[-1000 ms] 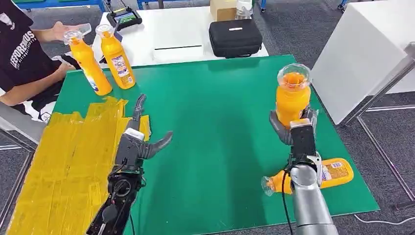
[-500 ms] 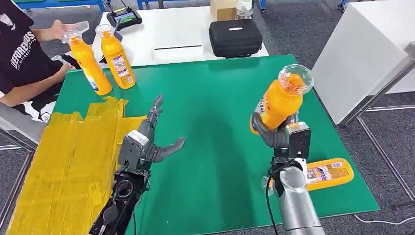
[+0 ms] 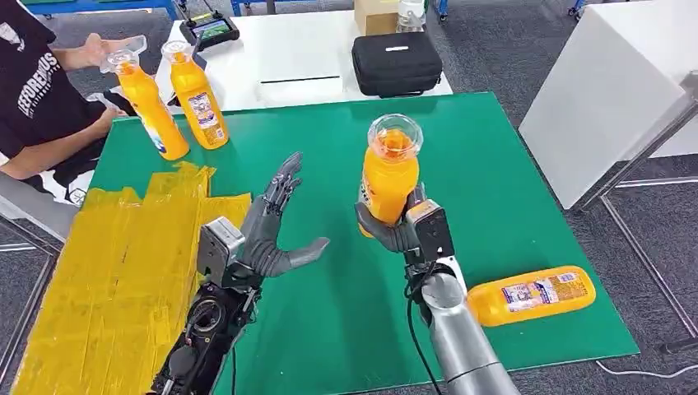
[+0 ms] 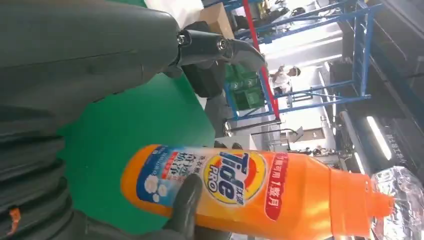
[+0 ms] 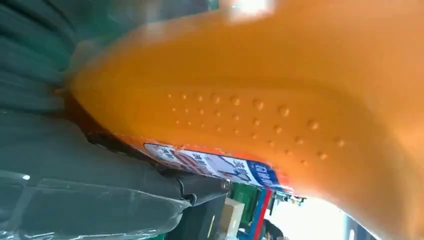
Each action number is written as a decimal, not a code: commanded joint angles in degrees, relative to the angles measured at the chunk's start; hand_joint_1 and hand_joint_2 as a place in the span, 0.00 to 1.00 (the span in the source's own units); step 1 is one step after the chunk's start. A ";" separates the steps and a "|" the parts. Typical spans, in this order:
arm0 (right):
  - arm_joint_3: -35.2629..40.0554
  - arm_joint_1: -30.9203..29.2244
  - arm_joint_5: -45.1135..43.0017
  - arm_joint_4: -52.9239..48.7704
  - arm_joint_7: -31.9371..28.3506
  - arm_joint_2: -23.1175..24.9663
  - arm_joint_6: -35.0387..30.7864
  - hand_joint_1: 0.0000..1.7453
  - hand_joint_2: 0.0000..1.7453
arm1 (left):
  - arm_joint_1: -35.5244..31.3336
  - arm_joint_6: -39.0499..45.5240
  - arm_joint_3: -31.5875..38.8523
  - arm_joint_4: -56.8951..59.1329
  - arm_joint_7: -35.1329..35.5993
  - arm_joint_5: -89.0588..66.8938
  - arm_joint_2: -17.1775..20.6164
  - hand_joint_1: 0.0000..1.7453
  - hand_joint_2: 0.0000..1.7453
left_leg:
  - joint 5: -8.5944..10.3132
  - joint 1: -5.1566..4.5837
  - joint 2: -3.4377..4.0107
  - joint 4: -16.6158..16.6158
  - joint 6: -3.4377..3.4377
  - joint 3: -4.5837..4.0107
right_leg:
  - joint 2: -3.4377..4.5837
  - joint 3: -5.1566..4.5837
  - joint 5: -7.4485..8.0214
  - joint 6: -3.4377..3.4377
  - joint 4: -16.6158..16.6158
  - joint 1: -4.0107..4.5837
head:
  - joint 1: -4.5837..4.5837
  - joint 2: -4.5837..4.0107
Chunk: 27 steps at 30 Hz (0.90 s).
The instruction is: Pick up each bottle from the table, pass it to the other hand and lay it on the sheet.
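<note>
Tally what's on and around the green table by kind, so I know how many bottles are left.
Orange detergent bottles: 4 (held, lying, standing and)
Yellow sheet: 1
Black case: 1
Cardboard box: 1
Total: 7

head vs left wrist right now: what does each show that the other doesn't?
Head view alone: the yellow sheet, a bottle lying on the green table near the right edge, two standing bottles at the far left corner beside a person, and the open left robot hand.

Left wrist alone: the held bottle's label reading Tide Pro, plus blue racks behind.

Both: the orange bottle gripped upright by the right robot hand, and the green table.
</note>
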 commanded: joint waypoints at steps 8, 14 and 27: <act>6.17 -6.44 0.96 12.70 -0.56 2.35 2.85 1.00 1.00 | -2.77 -0.30 -1.92 2.27 1.46 1.13 1.96 0.00 1.00 | -0.13 0.05 0.06 0.02 -0.08 0.29 | 0.04 0.26 -0.12 -0.06 0.01 0.07 | 0.00 0.00; 10.09 -6.13 4.07 14.04 -0.21 2.98 3.05 1.00 1.00 | -3.47 0.12 -1.51 3.84 1.77 1.28 1.76 0.00 1.00 | -0.15 0.03 0.10 0.02 -0.07 0.34 | 0.09 0.30 -0.12 -0.05 0.01 0.06 | 0.02 0.00; 17.93 -4.86 11.16 16.29 -0.67 3.68 0.13 1.00 1.00 | -4.60 2.33 -2.45 7.20 2.31 1.01 1.12 0.00 1.00 | -0.11 0.03 -0.02 -0.01 -0.06 0.31 | -0.03 0.28 -0.13 -0.05 -0.02 0.07 | 0.00 0.00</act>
